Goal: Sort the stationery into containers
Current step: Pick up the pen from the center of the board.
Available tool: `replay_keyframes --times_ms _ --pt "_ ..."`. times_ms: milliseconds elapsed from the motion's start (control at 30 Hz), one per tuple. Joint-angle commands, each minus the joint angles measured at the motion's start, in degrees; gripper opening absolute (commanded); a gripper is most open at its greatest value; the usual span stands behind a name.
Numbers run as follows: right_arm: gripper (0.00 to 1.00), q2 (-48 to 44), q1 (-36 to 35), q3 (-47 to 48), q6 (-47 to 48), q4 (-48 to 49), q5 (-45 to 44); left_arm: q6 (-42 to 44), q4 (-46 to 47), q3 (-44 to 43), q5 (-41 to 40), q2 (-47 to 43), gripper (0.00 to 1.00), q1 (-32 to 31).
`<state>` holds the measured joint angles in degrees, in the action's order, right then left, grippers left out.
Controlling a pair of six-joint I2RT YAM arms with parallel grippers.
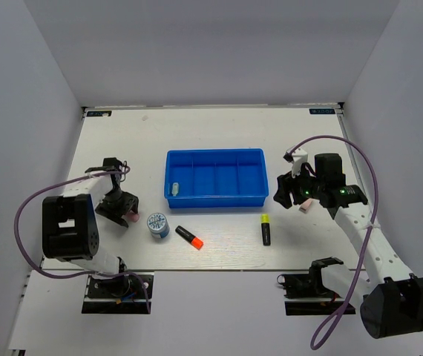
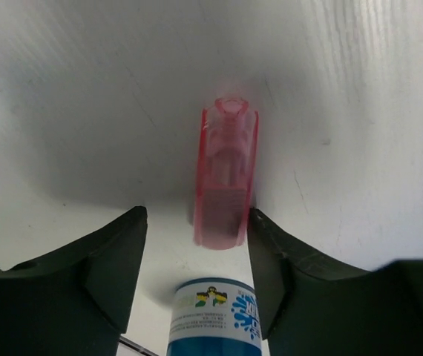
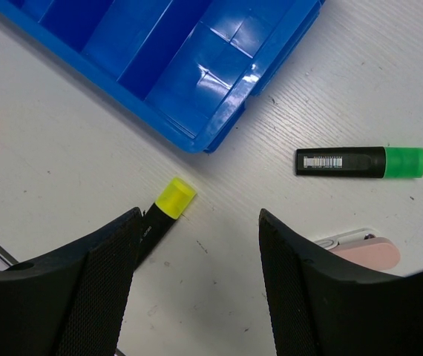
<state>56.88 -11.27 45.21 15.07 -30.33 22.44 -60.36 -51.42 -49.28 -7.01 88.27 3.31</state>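
The blue tray sits mid-table; a tiny pale grey-green piece lies in its leftmost compartment. My left gripper is open and low over a translucent pink case, whose near end lies between the fingertips, close to the right finger. The blue-and-white tub stands just right of the case. My right gripper is open above bare table at the tray's right end. The yellow-capped marker lies by its left finger. A green-capped marker and a small pink stapler lie to its right.
An orange-capped marker lies in front of the tray, right of the tub. The yellow-capped marker lies near the front edge. White walls enclose the table on three sides.
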Motion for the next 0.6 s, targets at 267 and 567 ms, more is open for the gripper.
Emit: replay_keyframes --times_ms 267,567 --pt "0.67 -1.1 0.5 0.1 -0.6 0.1 0.3 1.8 5.0 2.5 1.4 2.6 0.19 0.3" --pt "0.85 -0.5 0.3 -0.1 0.3 -0.3 2.4 18.1 -0.8 -12.4 -2.7 -10.1 0.00 -10.4"
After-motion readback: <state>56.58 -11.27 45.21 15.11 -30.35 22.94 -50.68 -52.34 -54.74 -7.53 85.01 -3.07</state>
